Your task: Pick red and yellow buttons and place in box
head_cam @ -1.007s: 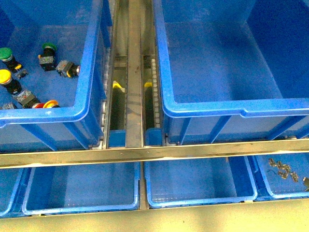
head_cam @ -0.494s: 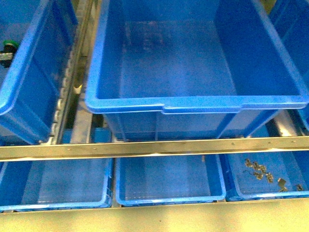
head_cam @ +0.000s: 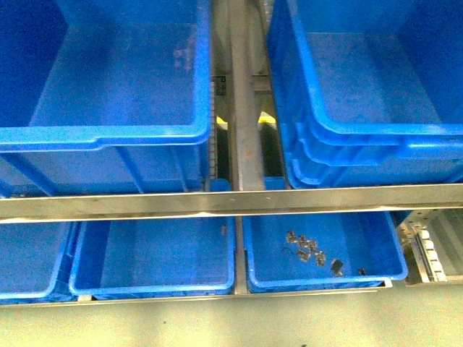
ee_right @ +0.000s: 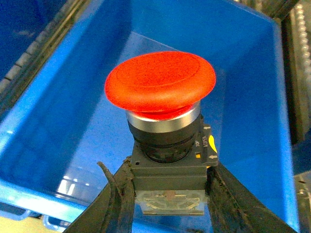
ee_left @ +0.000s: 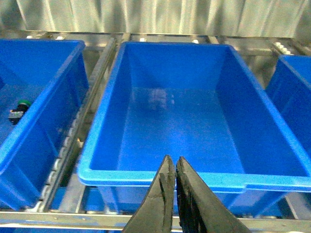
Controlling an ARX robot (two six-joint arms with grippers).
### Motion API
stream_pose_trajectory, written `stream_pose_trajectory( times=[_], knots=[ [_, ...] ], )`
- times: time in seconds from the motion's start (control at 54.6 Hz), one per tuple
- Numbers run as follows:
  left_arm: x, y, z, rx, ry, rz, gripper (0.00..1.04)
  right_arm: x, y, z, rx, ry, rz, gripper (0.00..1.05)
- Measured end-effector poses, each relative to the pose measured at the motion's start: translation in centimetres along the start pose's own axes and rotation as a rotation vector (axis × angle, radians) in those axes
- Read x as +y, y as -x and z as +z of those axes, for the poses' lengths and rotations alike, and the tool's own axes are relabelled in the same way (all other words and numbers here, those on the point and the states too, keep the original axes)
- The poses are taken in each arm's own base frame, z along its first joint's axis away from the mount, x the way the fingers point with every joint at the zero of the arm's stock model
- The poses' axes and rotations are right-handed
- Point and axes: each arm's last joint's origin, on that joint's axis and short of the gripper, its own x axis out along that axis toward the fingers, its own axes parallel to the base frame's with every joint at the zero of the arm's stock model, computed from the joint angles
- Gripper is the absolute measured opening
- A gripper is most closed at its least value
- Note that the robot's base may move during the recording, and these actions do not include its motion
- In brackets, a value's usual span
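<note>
Gripping a red mushroom-capped push-button switch [ee_right: 160,87] upright in the right pincer [ee_right: 169,191], fingers [ee_right: 116,199] clenching the black body from both sides, the pale contact block showing low between them. Holding it over the inside of a large deep blue plastic crate [ee_right: 58,126], cap uppermost and clear of the walls. Closing the left pincer [ee_left: 172,162] on nothing, its two dark tips lying together, almost touching. Pointing that pincer at the near rim of a wide blue crate with a thick rolled rim [ee_left: 194,177]; not telling from these views whether this is the same crate as the one under the switch. Showing, just beside it past a roller track, a neighbouring blue crate [ee_left: 48,107] with a green-capped switch [ee_left: 23,103] lying on its floor. Showing in the front view one deep blue crate [head_cam: 108,136] on the left and nested blue crates [head_cam: 376,134] on the right, apart, a grey metal track [head_cam: 242,108] running between them. Crossing in front of both, a steel rail [head_cam: 231,202]. Sitting below that rail, shallow blue trays [head_cam: 155,291] side by side, the right-hand one carrying small metal clips [head_cam: 311,249].
</note>
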Motion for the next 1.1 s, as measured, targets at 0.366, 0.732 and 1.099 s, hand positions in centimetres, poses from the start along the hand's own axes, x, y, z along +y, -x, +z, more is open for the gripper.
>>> stream_pose_trajectory(
  times=[0.366,0.732,1.099],
  knots=[
    [0.0,1.4,0.4,-0.013,-0.001,-0.001,0.03,0.7,-0.3,0.4,-0.014,-0.007,0.024,0.33],
    [0.0,2.4,0.4,-0.017,-0.001,-0.001,0.03,1.1,-0.4,0.5,-0.015,-0.006,0.035,0.33],
    [0.0,3.7,-0.1,0.004,-0.002,0.0,0.03,1.5,-0.5,0.4,-0.008,-0.005,0.039,0.33]
  ],
)
